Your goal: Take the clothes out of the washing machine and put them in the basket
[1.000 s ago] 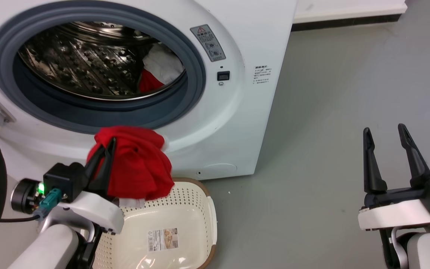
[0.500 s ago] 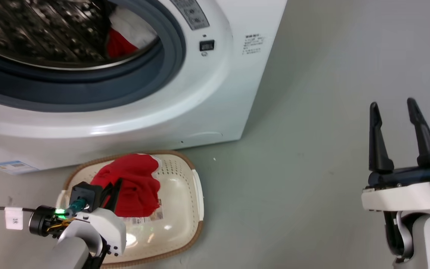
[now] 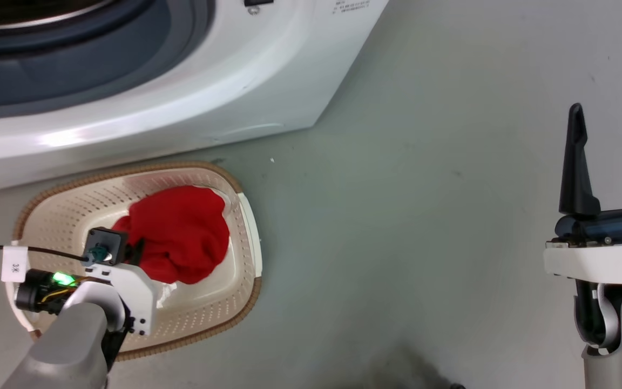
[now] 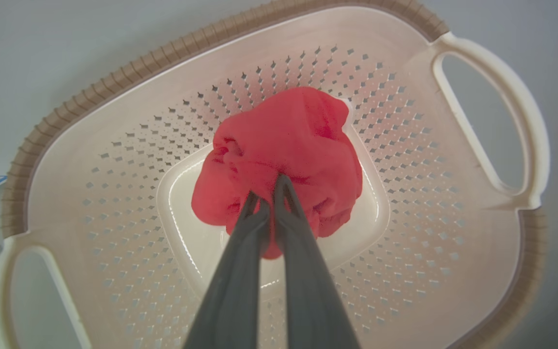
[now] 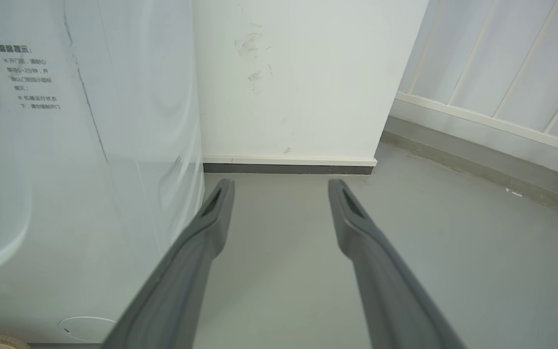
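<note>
1. Jaws of the left gripper (image 4: 268, 188) are nearly closed, with a thin gap seen between the fingers (image 4: 238, 271). A fold of the red garment (image 4: 288, 140) is pinched at the tips.
2. The garment is bunched into a ball and held down inside the basket (image 3: 127, 168), over the middle of its floor. Contact with that floor cannot be confirmed.
3. A white scrap (image 3: 231, 201) is seen at the garment's far-right edge. Trim or separate cloth: cannot be told.
4. The basket is set on the grey floor (image 3: 424, 216) at near left, just on the near side of the washer (image 3: 181, 108). A brown rim and cream perforated walls are seen, with a cut-out handle (image 4: 492, 111) at each short end.
5. The washer is placed at far left. Its lower front and part of the grey door ring (image 3: 73, 81) are caught in head view.
6. Jaws of the right gripper (image 3: 606, 105) are spread wide and nothing is held. It is held at near right above the floor, well apart from the basket.
7. In right wrist view the washer's side is seen at left, a white wall (image 5: 284, 72) with a dark baseboard (image 5: 288, 168) ahead, and a white railing (image 5: 502, 87) at right.
8. On the left arm a green LED (image 3: 62, 278) is lit, and a white tag (image 3: 15, 263) is fixed to a black cable (image 3: 46, 251).
</note>
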Motion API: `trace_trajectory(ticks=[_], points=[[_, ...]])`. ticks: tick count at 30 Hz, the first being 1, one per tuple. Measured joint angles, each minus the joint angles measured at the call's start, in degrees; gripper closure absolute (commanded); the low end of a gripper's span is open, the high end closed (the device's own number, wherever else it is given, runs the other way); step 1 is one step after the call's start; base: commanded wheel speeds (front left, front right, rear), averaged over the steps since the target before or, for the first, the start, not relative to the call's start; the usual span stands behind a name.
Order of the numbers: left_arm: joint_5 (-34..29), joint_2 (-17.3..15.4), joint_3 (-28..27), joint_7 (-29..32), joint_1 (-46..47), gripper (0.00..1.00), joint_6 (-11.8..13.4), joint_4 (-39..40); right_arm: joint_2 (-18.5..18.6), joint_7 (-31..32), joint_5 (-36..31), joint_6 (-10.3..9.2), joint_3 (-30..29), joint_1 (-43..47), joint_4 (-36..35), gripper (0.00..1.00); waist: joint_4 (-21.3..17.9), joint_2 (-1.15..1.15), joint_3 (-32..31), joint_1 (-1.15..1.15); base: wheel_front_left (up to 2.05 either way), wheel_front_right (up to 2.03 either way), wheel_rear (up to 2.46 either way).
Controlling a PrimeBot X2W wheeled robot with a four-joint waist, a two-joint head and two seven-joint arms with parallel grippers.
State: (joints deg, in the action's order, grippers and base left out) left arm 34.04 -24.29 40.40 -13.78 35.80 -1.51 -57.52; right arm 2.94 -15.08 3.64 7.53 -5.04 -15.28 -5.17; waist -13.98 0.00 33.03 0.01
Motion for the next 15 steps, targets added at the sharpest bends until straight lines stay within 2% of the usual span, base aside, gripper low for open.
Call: trace_trajectory(ticks=[6,14,15], points=[[-0.6,1.3,1.0,0.0,4.8,1.00,-1.3,-9.0,0.0,0.0,0.4,0.00,-0.3,-1.1,-0.7,0.00,-1.1,0.00,5.6,0.00,0.00,0.00,0.00],[-0.2,2.9,0.7,-0.6,7.0,1.00,-2.0,-12.8,0.0,0.0,0.1,0.00,-0.8,-1.2,-1.2,0.00,-0.7,0.00,8.0,0.00,0.00,0.00,0.00],[0.7,3.4,0.0,-0.5,7.0,0.69,-2.0,-13.3,0.0,0.0,-0.1,0.00,-0.9,-1.2,-1.1,0.00,-0.6,0.00,7.9,0.00,0.00,0.00,0.00]])
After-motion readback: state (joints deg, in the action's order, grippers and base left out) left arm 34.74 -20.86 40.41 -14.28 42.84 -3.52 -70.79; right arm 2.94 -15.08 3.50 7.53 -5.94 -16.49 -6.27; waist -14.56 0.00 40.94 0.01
